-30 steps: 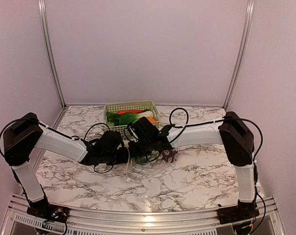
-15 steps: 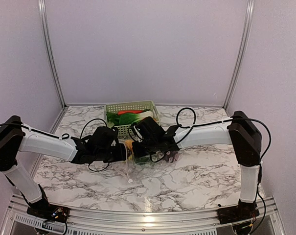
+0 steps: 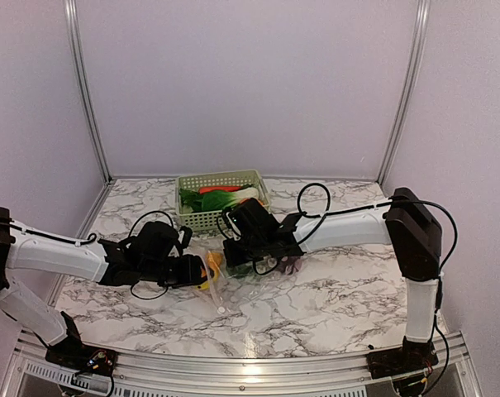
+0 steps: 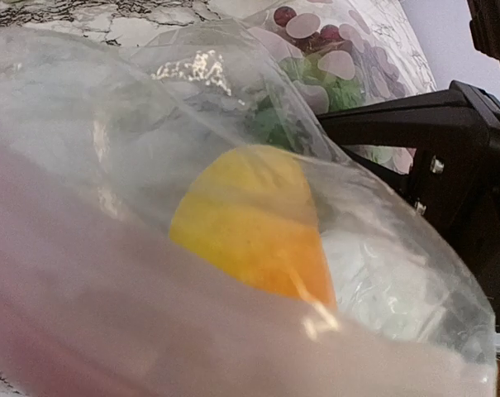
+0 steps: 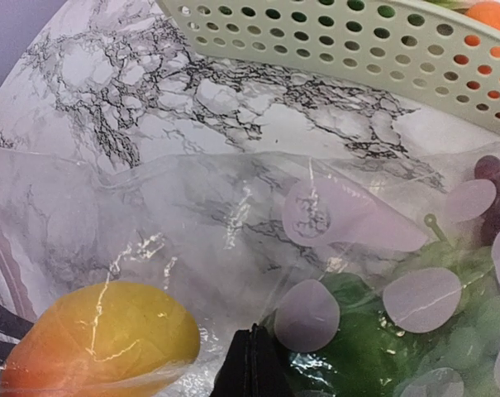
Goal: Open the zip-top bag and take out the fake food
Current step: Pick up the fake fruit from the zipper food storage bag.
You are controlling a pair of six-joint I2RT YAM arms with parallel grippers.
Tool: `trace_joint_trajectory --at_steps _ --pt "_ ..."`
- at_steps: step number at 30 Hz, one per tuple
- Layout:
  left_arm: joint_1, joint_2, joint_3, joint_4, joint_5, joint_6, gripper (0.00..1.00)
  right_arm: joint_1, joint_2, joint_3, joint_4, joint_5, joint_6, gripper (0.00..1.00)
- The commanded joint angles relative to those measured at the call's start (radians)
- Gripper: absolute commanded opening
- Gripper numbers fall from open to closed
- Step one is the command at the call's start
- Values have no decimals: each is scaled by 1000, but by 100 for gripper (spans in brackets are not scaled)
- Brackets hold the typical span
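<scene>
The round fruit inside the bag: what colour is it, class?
The fruit is yellow shading to orange, seen through the bag; best in the left wrist view.

White arm links (image 3: 340, 225), black joints, looping black cables (image 3: 311, 198).

Glossy, crinkled clear plastic — zip-top bag (image 5: 175, 223), smooth marble-look table (image 3: 340, 306)

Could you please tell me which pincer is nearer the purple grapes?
Right. The right pincer grips the zip-top bag by the green vegetable; the left pincer sits farther off, by the orange fruit.
</scene>
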Motion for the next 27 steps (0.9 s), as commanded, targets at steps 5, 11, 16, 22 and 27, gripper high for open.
trace_joint_trajectory --at_steps 5,11,16,22,27 --pt "-5 -133 -25 -169 115 50 33 -11 2 2 9 10 -3 0" --pt "-8 -215 -69 -250 187 50 33 -17 13 19 16 -10 -7 0" --pt "-30 -294 -90 -343 214 61 33 -17 27 45 10 -15 -10 1" --pt "-41 -445 -98 -506 203 67 34 -18 30 67 12 -21 -9 2" --pt "-44 -600 -105 -594 208 43 34 -19 27 87 15 -30 -7 3"
